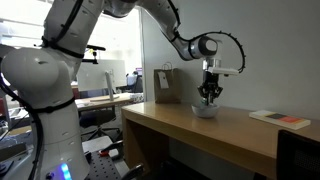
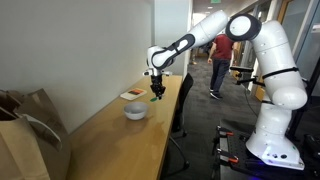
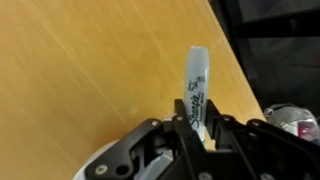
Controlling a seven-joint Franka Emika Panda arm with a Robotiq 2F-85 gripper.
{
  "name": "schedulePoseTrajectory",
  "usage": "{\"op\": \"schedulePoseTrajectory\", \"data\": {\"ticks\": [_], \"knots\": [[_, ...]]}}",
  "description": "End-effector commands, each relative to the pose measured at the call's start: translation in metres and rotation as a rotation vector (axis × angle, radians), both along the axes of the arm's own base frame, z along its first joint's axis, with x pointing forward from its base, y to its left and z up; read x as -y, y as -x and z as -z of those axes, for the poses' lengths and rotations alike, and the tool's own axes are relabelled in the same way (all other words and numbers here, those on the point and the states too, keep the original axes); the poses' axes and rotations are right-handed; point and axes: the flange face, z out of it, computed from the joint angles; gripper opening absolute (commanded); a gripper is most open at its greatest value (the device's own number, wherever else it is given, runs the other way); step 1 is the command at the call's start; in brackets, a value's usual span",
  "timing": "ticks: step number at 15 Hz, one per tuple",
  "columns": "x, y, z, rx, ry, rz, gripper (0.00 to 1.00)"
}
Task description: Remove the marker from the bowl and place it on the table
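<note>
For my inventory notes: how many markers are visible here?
1. The marker is clamped in the gripper, over the table near the bowl. More could be hidden inside the bowl.

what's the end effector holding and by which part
The marker, pinched near its middle by the end effector; the rest of its barrel sticks out free.

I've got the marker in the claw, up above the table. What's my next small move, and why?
Probably lower straight down. The claw is shut on the Sharpie marker, whose tip shows over the wooden table, with the bowl off to the side; it hangs too high to release yet.
</note>
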Motion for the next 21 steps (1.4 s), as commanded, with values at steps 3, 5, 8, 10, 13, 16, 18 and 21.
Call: {"op": "schedulePoseTrajectory", "data": {"ticks": [3,5,8,10,13,16,18,21], "knots": [[0.006,0.032,0.035,0.014,0.005,0.019,0.06],[-0.005,0.039,0.047,-0.013,-0.002,-0.036,0.06],[-0.034,0.045,0.059,-0.040,-0.011,-0.121,0.06],[-0.052,0.046,0.060,-0.038,-0.020,-0.144,0.06],[-0.061,0.040,0.058,0.000,-0.012,-0.141,0.55],[-0.055,0.037,0.051,0.028,-0.012,-0.120,0.79],[-0.047,0.039,0.041,0.022,-0.010,-0.078,0.94],[-0.038,0.045,0.009,0.025,-0.013,0.013,1.00]]}}
